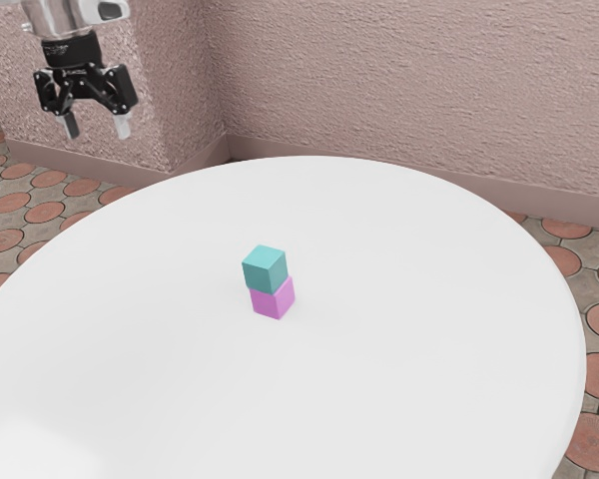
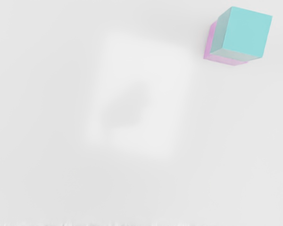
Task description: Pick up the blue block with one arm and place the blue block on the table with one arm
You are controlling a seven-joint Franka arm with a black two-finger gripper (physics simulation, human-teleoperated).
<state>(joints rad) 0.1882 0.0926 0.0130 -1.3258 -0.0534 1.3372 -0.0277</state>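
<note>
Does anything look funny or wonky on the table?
Just a little: the blue block sits on the pink block but not lined up with it, poking out toward the exterior view's left. I see nothing spilled or broken.

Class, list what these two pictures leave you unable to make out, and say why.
- Top of the pink block: both views, covered by the blue block.
- Rest of the arm: exterior view, cut off by the upper edge.
- Table's nearest rim: exterior view, cut off by the lower edge.
- Cause of the pale patch: wrist view, too blurred.
</note>
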